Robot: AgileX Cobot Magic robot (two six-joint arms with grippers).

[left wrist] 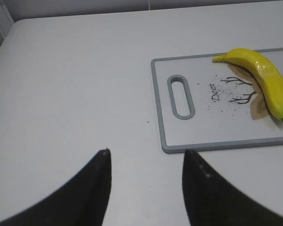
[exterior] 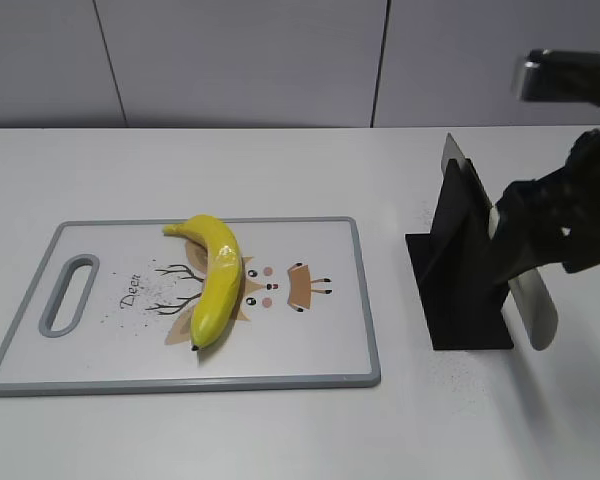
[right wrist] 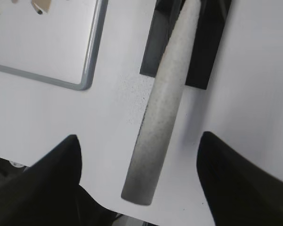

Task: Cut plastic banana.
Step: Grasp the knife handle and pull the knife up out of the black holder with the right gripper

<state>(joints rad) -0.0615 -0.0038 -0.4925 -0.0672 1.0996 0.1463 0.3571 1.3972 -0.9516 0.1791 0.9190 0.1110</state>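
The plastic banana [exterior: 216, 280] is glossy yellow and curved. It lies whole on the white cutting board [exterior: 110, 360], and also shows in the left wrist view [left wrist: 266, 80]. A knife with a pale grey handle [exterior: 536, 310] leans in a black stand [exterior: 460, 290] to the right of the board. My right gripper [right wrist: 139, 135] is open, with its fingers on either side of the knife handle [right wrist: 162, 113] and not touching it. In the exterior view the right gripper [exterior: 525, 235] is by the stand. My left gripper [left wrist: 146, 151] is open and empty over bare table, near the board's handle end.
The cutting board [left wrist: 203, 127] has a grey rim, a slot handle [left wrist: 180, 96] and a deer drawing. Its near right corner [right wrist: 61, 47] lies left of the stand [right wrist: 210, 42]. The white table ends at a grey wall behind.
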